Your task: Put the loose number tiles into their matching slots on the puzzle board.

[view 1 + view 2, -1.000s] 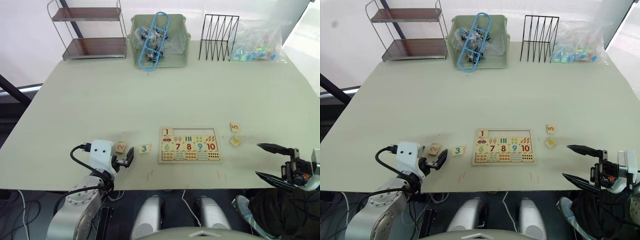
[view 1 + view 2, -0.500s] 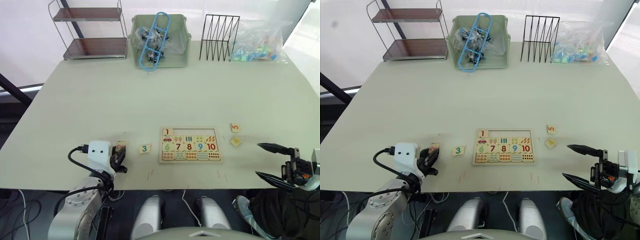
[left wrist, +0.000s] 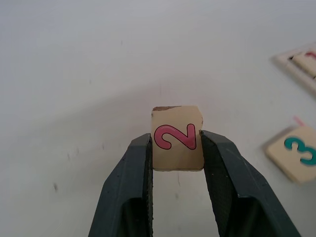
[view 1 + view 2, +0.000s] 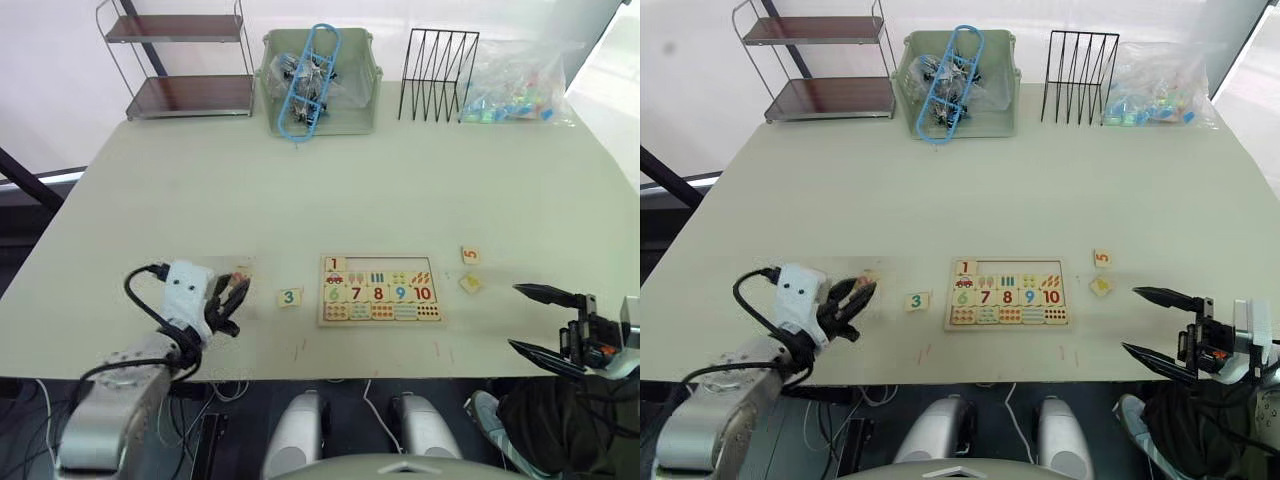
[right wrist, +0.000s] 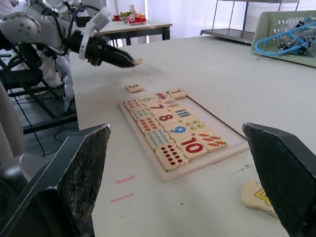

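Note:
My left gripper (image 4: 236, 291) is shut on the loose number tile 2 (image 3: 177, 138), which it holds by its side edges just above the table, left of the puzzle board (image 4: 380, 322). Tile 3 (image 4: 289, 296) lies between that gripper and the board. Tiles 5 (image 4: 470, 255) and 4 (image 4: 469, 283) lie to the board's right. Tile 1 (image 4: 335, 264) sits in the leftmost slot of the top row, and the other matching slots (image 4: 392, 264) are bare. My right gripper (image 4: 541, 321) stands open by the table's front right edge, nothing between its fingers.
Along the table's far edge stand a two-tier wire shelf (image 4: 180, 60), a green bin (image 4: 318, 85) with a blue hanger, a black wire rack (image 4: 436, 75) and a bag of coloured pieces (image 4: 515, 85). Red marks (image 4: 302, 347) line the front edge.
My left gripper has shut on tile 2 and raised it off the table, with the arm swinging a little to the left. The right arm has stayed still.

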Robot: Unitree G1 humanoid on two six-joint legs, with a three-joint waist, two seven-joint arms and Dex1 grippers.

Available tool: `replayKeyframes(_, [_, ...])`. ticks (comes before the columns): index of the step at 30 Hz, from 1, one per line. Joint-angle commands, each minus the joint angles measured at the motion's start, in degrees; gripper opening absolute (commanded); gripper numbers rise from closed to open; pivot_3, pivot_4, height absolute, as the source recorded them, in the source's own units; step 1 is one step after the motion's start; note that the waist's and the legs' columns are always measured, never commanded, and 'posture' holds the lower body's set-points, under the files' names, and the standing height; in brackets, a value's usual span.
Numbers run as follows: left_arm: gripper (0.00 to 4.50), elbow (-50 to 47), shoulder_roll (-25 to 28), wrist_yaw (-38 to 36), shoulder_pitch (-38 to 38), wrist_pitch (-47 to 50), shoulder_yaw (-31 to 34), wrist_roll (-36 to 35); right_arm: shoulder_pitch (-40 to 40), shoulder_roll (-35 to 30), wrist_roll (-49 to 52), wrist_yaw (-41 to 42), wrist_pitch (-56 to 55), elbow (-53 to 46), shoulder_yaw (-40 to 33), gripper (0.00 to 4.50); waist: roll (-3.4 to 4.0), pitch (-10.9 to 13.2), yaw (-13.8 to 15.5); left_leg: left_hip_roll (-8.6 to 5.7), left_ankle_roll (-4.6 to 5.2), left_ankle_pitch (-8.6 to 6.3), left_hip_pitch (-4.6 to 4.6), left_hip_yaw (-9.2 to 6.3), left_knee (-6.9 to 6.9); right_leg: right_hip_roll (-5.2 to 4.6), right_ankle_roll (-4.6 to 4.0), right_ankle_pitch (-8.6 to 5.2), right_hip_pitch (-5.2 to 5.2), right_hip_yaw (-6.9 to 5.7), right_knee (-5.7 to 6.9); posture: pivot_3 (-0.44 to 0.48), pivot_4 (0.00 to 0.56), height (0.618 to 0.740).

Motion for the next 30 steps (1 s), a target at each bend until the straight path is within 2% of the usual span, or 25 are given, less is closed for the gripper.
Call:
replayKeyframes(1, [0.95, 3.9, 4.3, -8.3, -4.6, -4.3, 1.4, -1.9, 0.2, 0.3, 0.7, -0.7, -0.5, -2.2, -1.4, 4.50, 0.00, 0.0, 0.0, 0.00, 0.00, 0.00, 0.00, -0.01, 0.00, 0.00, 0.00, 0.00, 0.00, 0.00, 0.00, 0.000, 0.150, 0.740])
replayKeyframes(7, [0.95, 13.5, 11.6, -23.8, -15.0, -10.2, -2.8, -2.7, 1.3, 1.2, 1.0, -2.2, -0.7, -3.7, -2.2, 4.50, 0.00, 0.0, -0.1, 0.00, 0.00, 0.00, -0.01, 0.01, 0.00, 0.05, 0.04, 0.02, -0.01, -0.01, -0.01, 0.000, 0.150, 0.740])
replayKeyframes(12, [0.95, 21.3, 14.4, -34.3, -23.9, -13.4, -7.8, -1.9, 2.9, 2.3, 1.0, -3.3, -1.5, -4.8, -2.9, 4.50, -0.01, 0.0, -0.1, -0.02, 0.00, 0.00, -0.01, 0.01, -0.01, 0.06, 0.22, 0.12, -0.01, -0.01, -0.01, 0.000, 0.150, 0.740])
replayKeyframes(16, [0.95, 25.2, 14.1, -40.8, -32.6, -15.2, -12.7, -1.3, 4.4, 3.5, 0.8, -4.2, -2.6, -5.5, -3.6, 4.50, -0.03, 0.0, 0.0, -0.02, 0.00, 0.01, -0.03, 0.00, 0.00, 0.10, 0.25, 0.13, -0.01, -0.02, 0.00, 0.000, 0.150, 0.740])
replayKeyframes(22, [0.95, 28.2, 11.3, -46.8, -43.3, -14.1, -20.2, 0.2, 5.1, 5.1, 0.4, -5.2, -4.1, -5.9, -3.4, 4.50, -0.03, 0.0, -0.4, -0.14, 0.00, 0.01, -0.04, 0.00, 0.01, 0.15, 0.28, 0.14, -0.01, 0.00, 0.00, 0.000, 0.150, 0.740])
replayKeyframes(30, [0.95, 32.3, 6.7, -48.9, -54.6, -9.5, -30.2, 6.2, 5.0, 6.2, -0.4, -6.4, -6.0, -5.6, -3.0, 4.50, -0.05, 0.0, -0.5, -0.17, 0.00, 0.01, -0.04, -0.04, 0.03, 0.26, 0.28, 0.14, -0.01, 0.04, 0.05, 0.000, 0.150, 0.740])
